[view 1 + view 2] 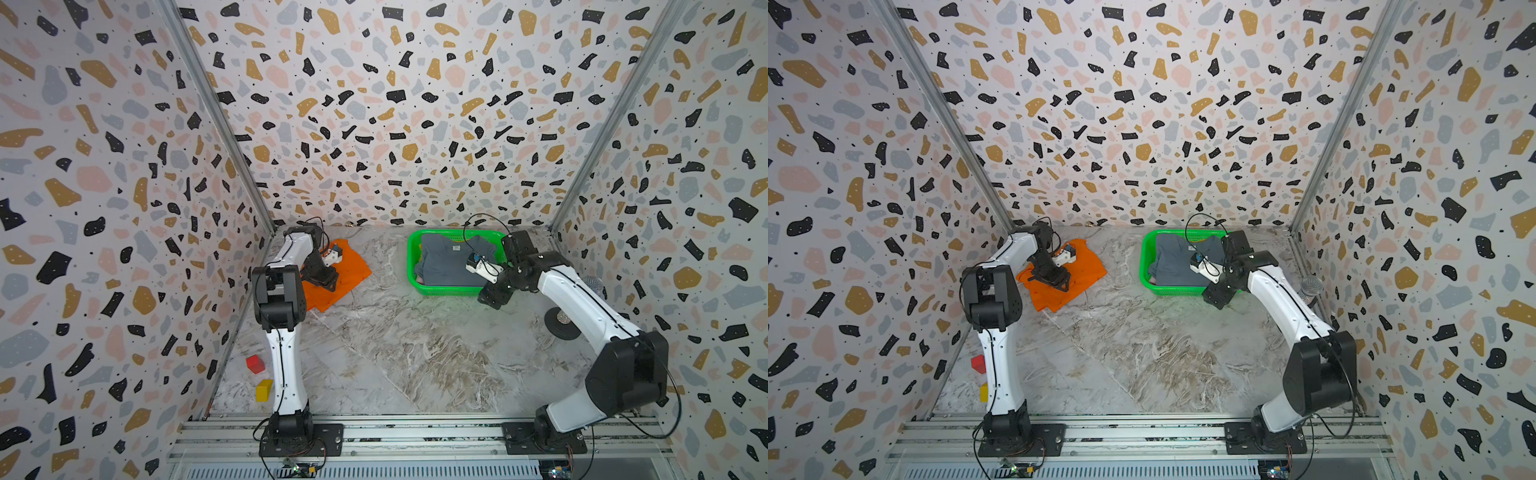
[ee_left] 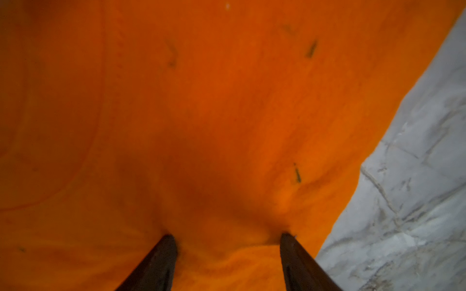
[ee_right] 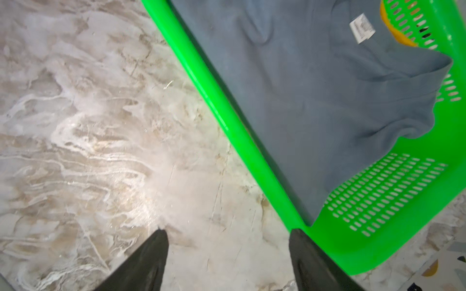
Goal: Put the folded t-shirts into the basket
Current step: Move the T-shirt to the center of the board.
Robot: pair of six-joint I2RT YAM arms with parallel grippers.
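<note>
The left gripper (image 2: pixel 228 239) stands with its jaws apart and both tips pushed down into the orange t-shirt (image 2: pixel 201 100). The cloth sags in a shallow fold between them, and nothing is pinched yet. That shirt lies at the far left of the marble table (image 1: pixel 415 353), a bit rumpled in both top views and well apart from the green basket (image 1: pixel 411 257) at the far right. The right gripper (image 3: pixel 228 233) is spread wide too and is empty. It is held at the basket's near right corner with one tip close by the rim. Inside, the grey t-shirt (image 1: pixel 444 262) lies on top, label up, with a sliver of the mustard yellow t-shirt (image 3: pixel 393 32) peeping from under it. To my eye the step in hand is picking up the orange one. The jaws should close on a good thick fold so that all the layers come up together, not only the top sheet. Then lift straight until the hem clears the table, carry it across and lower it flat onto the grey. The right arm would do well to back off from the rim so the way in is free.
</note>
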